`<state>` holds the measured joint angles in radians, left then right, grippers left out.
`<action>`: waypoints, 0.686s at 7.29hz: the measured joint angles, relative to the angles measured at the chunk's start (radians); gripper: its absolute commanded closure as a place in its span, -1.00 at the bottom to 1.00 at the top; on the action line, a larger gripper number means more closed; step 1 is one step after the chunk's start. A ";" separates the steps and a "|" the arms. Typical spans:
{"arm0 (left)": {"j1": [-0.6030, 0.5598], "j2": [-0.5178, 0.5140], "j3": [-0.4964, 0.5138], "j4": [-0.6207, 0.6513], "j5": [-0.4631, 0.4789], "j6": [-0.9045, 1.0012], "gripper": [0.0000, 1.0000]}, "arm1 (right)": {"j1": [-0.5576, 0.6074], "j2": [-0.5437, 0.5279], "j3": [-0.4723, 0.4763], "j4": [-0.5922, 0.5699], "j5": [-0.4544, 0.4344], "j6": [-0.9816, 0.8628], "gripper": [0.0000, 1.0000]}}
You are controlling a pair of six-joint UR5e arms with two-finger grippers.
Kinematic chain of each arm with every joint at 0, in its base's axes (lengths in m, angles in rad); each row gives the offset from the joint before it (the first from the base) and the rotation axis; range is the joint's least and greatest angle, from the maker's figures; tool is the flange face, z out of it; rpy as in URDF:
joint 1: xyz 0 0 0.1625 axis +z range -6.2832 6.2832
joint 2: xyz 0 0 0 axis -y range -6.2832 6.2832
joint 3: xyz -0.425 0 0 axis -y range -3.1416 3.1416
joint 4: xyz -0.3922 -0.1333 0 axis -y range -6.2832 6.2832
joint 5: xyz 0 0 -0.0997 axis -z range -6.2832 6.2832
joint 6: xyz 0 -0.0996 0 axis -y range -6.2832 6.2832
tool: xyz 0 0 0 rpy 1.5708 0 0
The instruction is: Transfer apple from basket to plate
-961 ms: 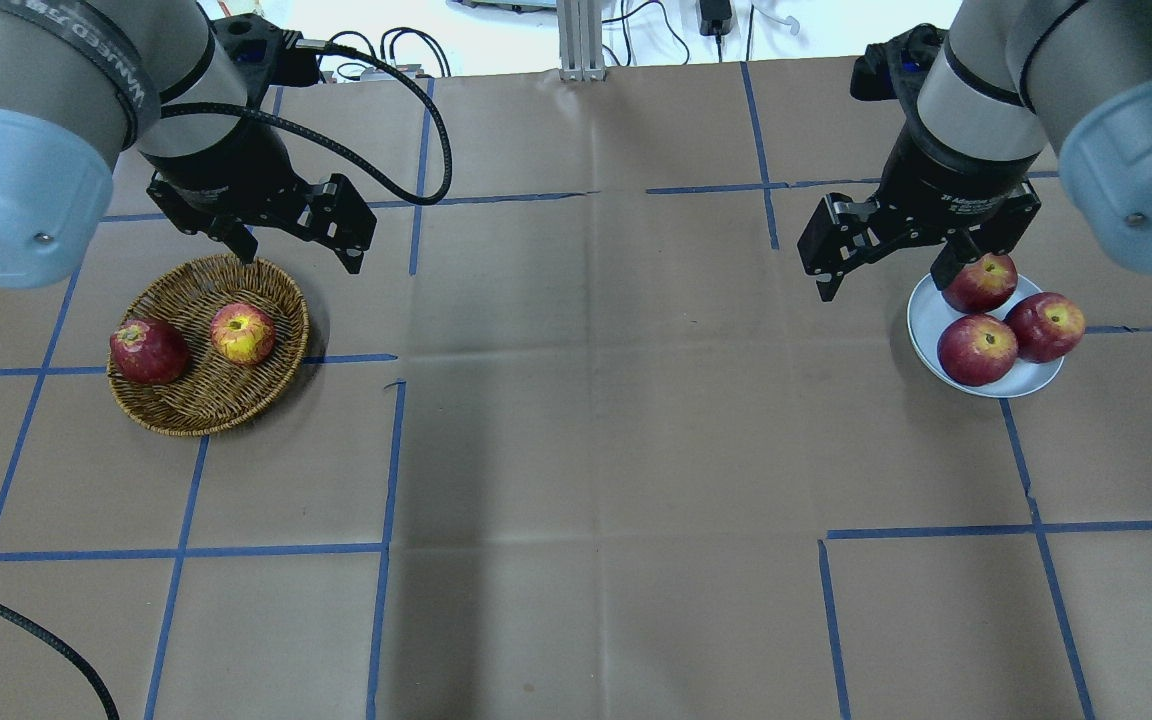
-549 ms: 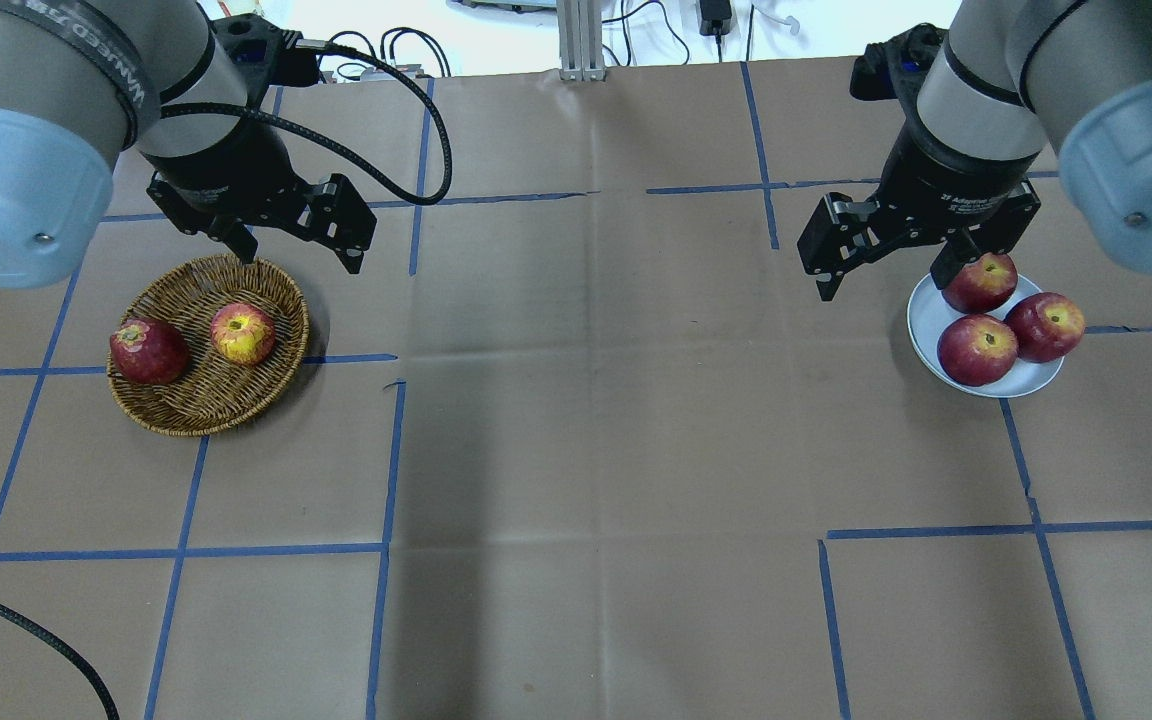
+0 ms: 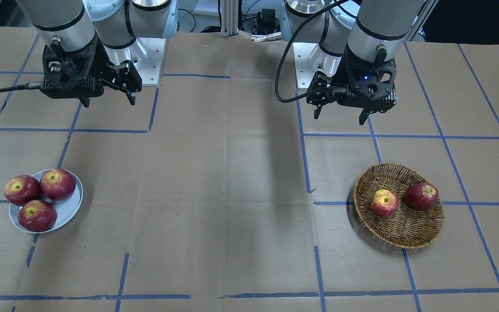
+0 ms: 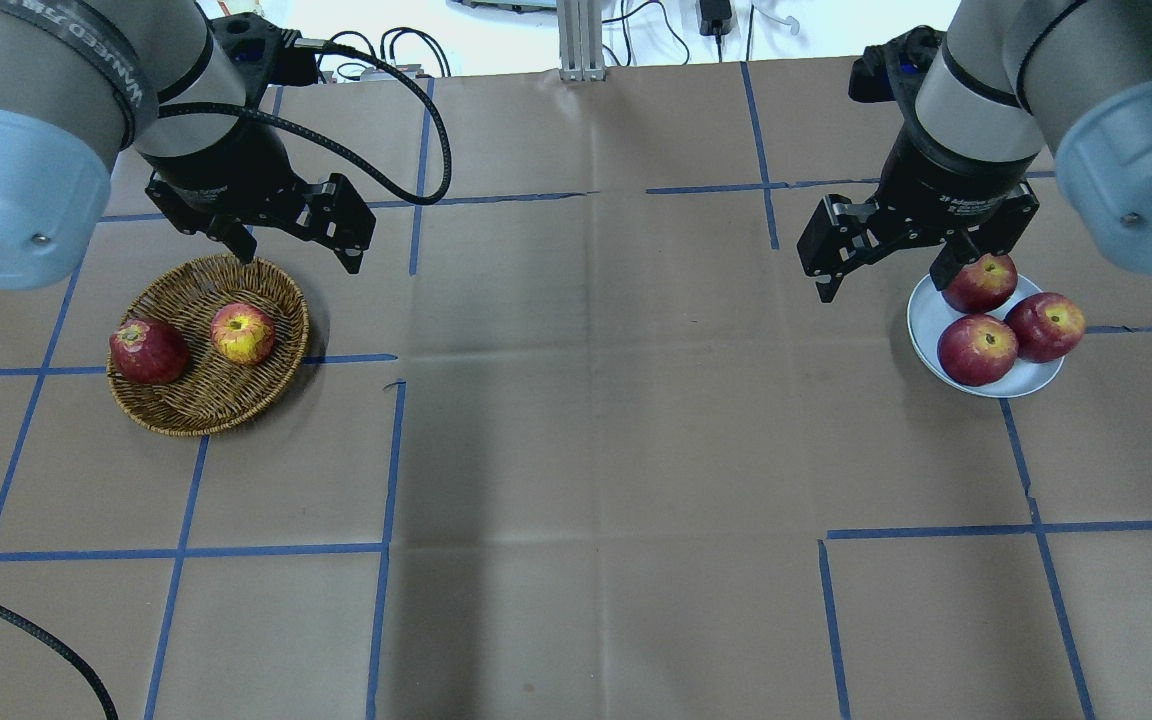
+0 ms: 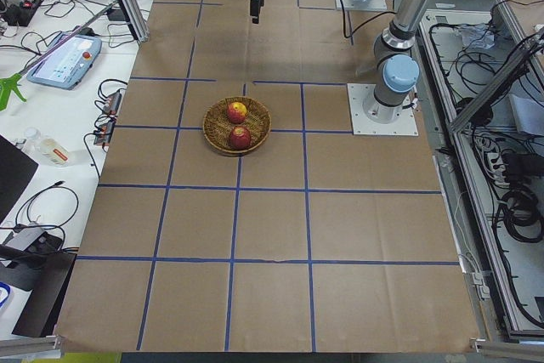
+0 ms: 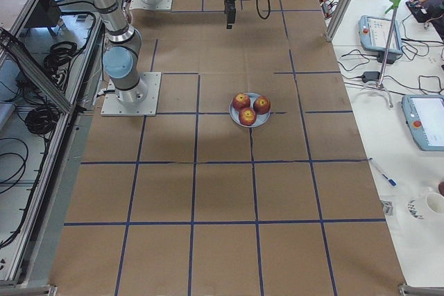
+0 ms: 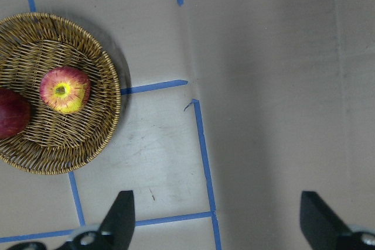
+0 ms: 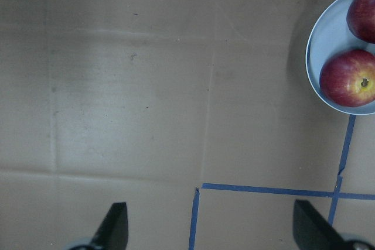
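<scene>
The apple (image 4: 243, 333), pale red with a yellow stem patch, lies in the wicker basket (image 4: 198, 288) at the table's left; it also shows in the front view (image 3: 383, 203) and the left wrist view (image 7: 65, 90). My left gripper (image 4: 296, 257) is open and empty, hovering high just beyond the basket's far right rim. The pale blue-grey plate (image 4: 922, 322) sits at the right and holds three deep red apples. My right gripper (image 4: 882, 286) is open and empty, hovering above the plate's far left edge.
A dark red apple (image 4: 148, 351) lies at the basket's left side. The three apples (image 4: 977, 349) fill most of the plate. Brown paper with blue tape lines covers the table (image 4: 596, 420). A black cable (image 4: 416, 120) loops from the left wrist.
</scene>
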<state>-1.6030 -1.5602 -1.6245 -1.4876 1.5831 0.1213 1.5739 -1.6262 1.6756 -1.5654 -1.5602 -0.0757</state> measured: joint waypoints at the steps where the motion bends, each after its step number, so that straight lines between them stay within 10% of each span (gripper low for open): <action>1: 0.000 0.000 0.000 0.001 0.000 0.000 -0.98 | 0.000 0.003 0.000 -0.001 -0.002 0.001 -1.00; 5: 0.000 -0.006 0.000 0.001 0.001 0.001 -0.98 | 0.000 -0.004 -0.006 -0.021 -0.010 0.002 -1.00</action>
<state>-1.6030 -1.5658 -1.6242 -1.4868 1.5842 0.1227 1.5738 -1.6304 1.6695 -1.5859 -1.5699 -0.0739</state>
